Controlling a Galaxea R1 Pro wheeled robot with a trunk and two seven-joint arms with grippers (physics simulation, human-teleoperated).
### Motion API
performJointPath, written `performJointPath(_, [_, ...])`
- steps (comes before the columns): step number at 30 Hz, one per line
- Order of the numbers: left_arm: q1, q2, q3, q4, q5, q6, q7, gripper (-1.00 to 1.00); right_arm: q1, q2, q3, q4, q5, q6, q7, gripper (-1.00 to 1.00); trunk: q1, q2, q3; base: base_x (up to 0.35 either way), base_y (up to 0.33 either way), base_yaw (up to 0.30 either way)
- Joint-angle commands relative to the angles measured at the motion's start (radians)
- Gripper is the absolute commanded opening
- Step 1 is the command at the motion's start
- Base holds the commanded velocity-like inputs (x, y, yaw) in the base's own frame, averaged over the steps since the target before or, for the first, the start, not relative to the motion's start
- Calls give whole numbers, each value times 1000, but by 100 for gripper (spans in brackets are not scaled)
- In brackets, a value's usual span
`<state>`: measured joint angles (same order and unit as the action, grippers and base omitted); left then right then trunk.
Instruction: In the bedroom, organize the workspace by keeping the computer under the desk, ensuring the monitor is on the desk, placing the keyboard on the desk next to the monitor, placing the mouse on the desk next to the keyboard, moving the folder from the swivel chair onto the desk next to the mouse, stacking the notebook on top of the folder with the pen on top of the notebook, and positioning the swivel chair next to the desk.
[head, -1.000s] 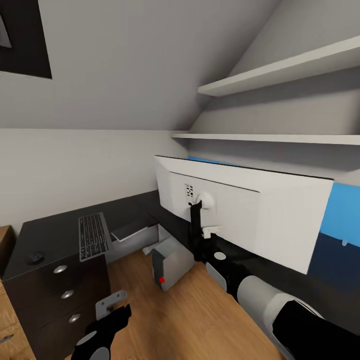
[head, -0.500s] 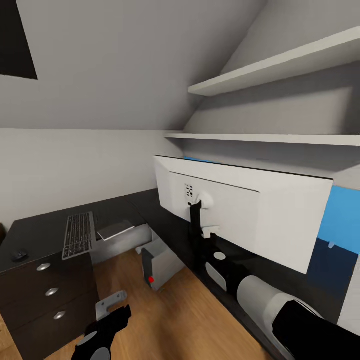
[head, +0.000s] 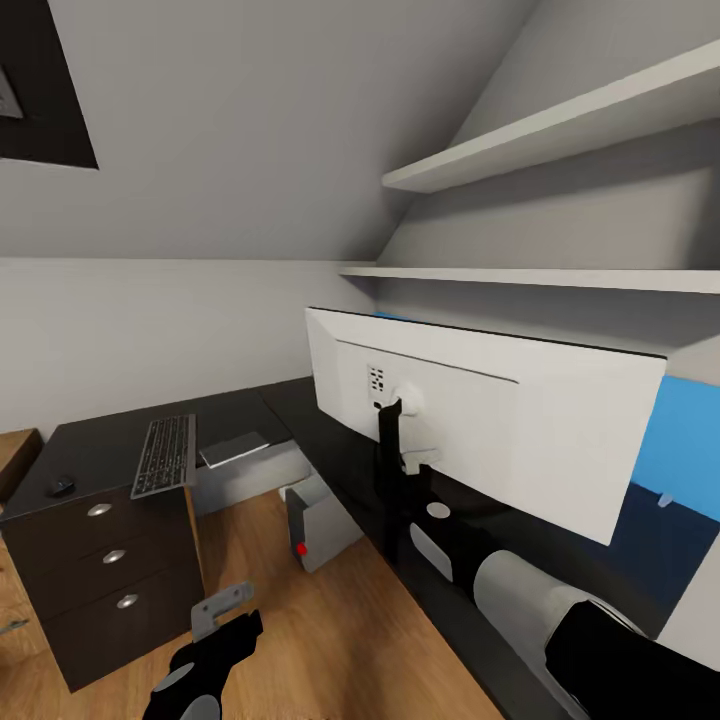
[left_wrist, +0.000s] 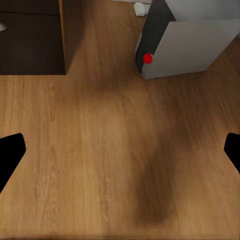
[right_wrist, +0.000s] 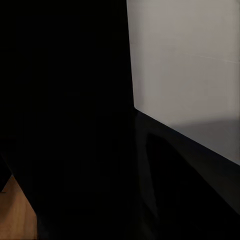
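- Left gripper (head: 222, 622) sits lowest in the head view, hanging over bare wood floor (head: 340, 620). In the left wrist view its two dark fingertips (left_wrist: 10, 152) sit at opposite edges with plain floor between them, so it's spread wide and holding nothing.
- Right gripper (head: 418, 462) is up at the black stand (head: 390, 470) of the monitor (head: 480, 420), with the white and black forearm reaching in from the lower right. Honestly can't tell if the jaws are apart or pressed on the stand, since the right wrist view is mostly blackness plus a slab of the pale monitor back (right_wrist: 185, 70).
- Computer (head: 318, 525) stands on the floor tilted, red light near its base, right at the edge of the desk (head: 100, 450) rather than tucked fully under it. Left wrist view has it too (left_wrist: 190, 40).
- Monitor is upright over the glossy black desk top, white back facing the camera, blue back panel (head: 690, 440) behind it.
- Keyboard (head: 165, 455) lies flat on the left wing of the desk, above the three-drawer unit (head: 110, 575). A small dark mouse (head: 63, 486) is near it toward the left edge, not touching.
- A thin grey flat thing (head: 235, 449) lies just right of the keyboard; too small to say what it is.
- Two pale wall shelves (head: 540, 150) run along the sloped wall above the monitor, and a dark-framed skylight (head: 45, 90) is at the upper left.
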<state>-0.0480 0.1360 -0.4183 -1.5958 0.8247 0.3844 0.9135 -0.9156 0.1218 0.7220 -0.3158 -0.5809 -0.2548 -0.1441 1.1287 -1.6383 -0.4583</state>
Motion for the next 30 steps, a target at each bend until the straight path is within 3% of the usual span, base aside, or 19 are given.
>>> performJointPath(1, [-2,1,-2,-1,5,4,7,100,-2,0,7,-3,-2,-4,-8,-100,0,-1,-1,-15,-62,184])
performJointPath(14, [-2,2,-2,-1,3,2,7,100,-2,-1,7,-6,-2,-4,-8,-100,0,-1,-1,-22,-31,196])
performJointPath(30, [-2,2,-1,-1,3,2,8,100,-2,-1,7,-4,-3,-3,-8,-100,0,-1,-1,-230,-241,156])
